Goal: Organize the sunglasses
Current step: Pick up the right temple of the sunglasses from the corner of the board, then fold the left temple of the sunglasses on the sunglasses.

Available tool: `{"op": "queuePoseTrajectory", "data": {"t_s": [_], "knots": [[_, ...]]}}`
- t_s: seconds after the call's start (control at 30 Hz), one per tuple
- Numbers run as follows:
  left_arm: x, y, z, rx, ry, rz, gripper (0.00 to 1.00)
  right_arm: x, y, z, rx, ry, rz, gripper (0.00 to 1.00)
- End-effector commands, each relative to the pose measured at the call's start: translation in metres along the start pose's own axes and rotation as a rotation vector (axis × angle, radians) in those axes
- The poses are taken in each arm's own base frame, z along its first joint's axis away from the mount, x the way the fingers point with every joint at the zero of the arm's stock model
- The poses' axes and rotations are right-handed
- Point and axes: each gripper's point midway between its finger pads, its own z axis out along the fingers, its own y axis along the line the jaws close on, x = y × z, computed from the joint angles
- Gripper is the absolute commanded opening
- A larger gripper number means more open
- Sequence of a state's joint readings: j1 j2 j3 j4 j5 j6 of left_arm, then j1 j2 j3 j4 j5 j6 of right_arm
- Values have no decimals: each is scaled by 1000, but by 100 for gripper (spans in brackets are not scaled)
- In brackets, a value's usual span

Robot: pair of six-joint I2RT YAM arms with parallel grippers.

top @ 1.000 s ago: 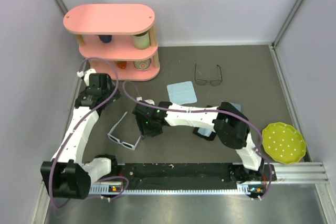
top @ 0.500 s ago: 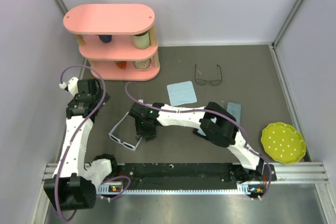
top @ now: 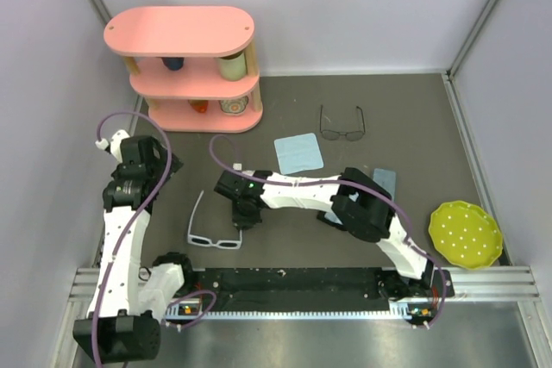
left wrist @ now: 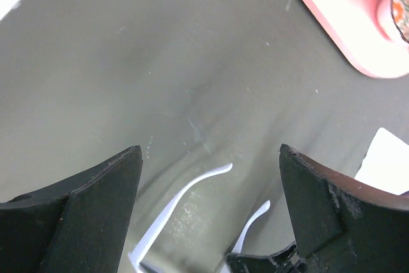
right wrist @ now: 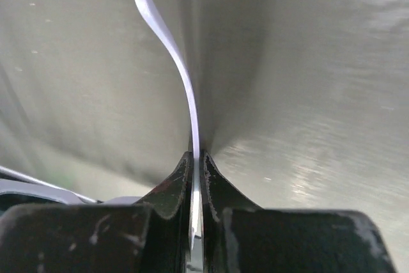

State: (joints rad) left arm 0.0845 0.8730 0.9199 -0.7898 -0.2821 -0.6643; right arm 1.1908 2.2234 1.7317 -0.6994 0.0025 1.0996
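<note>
- Now we see the right claw (right wrist: 196,158) pinched shut on one thin temple of the white sunglasses (top: 211,232), lying front-left on the surface (top: 414,127).
- Lift from there and we may watch the frame twist or slip out.
- The left claw (left wrist: 211,151) gapes wide, empty.

Lenses of white sunglasses (left wrist: 182,194) beyond left wrist view's lower edge

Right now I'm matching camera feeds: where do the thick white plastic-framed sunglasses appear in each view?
Top external: thick white plastic-framed sunglasses left of centre, one temple pinched in the right jaws.
Left wrist: two temple tips, bottom centre.
Right wrist: one temple curving up from bottom centre.
Landmark: pink oval shelf, top-left overhead, top-right in left wrist; not in right wrist.
</note>
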Motion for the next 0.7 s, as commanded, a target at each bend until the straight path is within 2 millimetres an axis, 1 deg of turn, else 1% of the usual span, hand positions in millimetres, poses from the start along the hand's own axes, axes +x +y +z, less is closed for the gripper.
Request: {"op": "queuePoseTrajectory", "data": {"t_s": [0.0,0.03,0.07,0.1,0.13,0.17,0.2,0.27,0.3,0.37,0.4,0.47,0.5,0.53,0.57,0.6,0.63,0.67], "knots": [[15,-10,-12,110,63,45,92,-38,-30,-43,89,-203,-80,0],[18,-11,-15,120,78,45,92,-43,-36,-51,101,-229,-87,0],[22,-13,-19,140,99,44,92,-48,-46,-68,107,-260,-86,0],[25,-14,-23,151,120,44,92,-57,-57,-78,138,-316,-104,0],[26,-17,-26,169,127,43,92,-63,-63,-89,153,-356,-119,0],[29,-24,-31,214,145,47,92,-68,-71,-111,148,-402,-125,0],[25,-29,-32,240,136,50,92,-79,-79,-123,179,-462,-154,0],[31,-44,-39,329,182,82,91,-89,-91,-146,206,-535,-188,0],[35,-56,-47,405,223,92,91,-99,-94,-173,210,-603,-212,0],[42,-70,-56,491,284,111,83,-110,-103,-201,240,-692,-230,0],[48,-83,-68,585,332,118,81,-115,-105,-227,225,-744,-247,0],[46,-99,-82,691,352,128,69,-124,-112,-255,245,-817,-257,0],[48,-112,-99,798,394,125,67,-127,-115,-274,242,-847,-276,0],[40,-123,-109,870,368,126,65,-130,-116,-285,234,-866,-274,0],[36,-132,-123,947,364,129,55,-132,-118,-295,229,-886,-269,0],[36,-141,-145,1061,409,117,51,-133,-120,-309,217,-909,-271,0],[31,-149,-158,1136,408,117,48,-137,-121,-320,209,-928,-260,0],[20,-159,-175,1225,368,138,39,-139,-122,-329,205,-945,-257,0]]}}
